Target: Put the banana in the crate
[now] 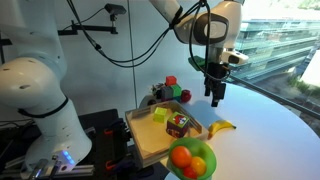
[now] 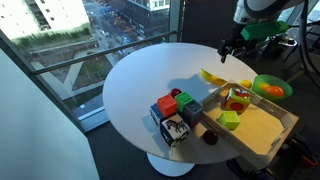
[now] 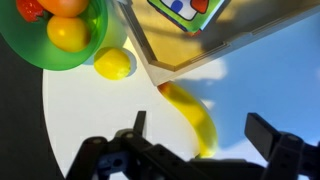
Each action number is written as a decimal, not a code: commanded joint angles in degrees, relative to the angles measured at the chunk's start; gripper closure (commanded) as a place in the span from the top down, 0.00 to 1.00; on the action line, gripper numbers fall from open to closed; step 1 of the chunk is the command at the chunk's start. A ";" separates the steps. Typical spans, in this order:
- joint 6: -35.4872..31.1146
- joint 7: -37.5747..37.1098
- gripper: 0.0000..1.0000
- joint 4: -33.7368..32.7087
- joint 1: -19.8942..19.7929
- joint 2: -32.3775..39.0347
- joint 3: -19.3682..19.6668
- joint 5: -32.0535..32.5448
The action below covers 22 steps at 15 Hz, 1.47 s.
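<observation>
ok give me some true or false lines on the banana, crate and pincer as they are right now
1. The banana is inside the crate. False: it lies on the white table beside the crate.
2. The pincer is open and holds nothing. True.
3. The green bowl holds orange fruits. True.
4. The crate is empty. False: a yellow-green block lies in it.

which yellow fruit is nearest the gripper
The curved banana, below the gripper beside the crate; the round yellow fruit lies farther off by the green bowl.
</observation>
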<state>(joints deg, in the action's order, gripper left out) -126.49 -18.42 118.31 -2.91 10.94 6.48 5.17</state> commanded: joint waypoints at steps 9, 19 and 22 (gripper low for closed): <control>-3.62 -0.07 1.00 -2.92 -0.28 5.03 -0.18 -2.69; -10.54 4.37 1.00 -8.41 0.19 14.57 0.01 -1.33; -10.11 6.25 1.00 -10.95 0.45 17.78 0.36 0.02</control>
<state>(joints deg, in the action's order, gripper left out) -137.94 -14.55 111.47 -2.72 25.29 6.37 3.93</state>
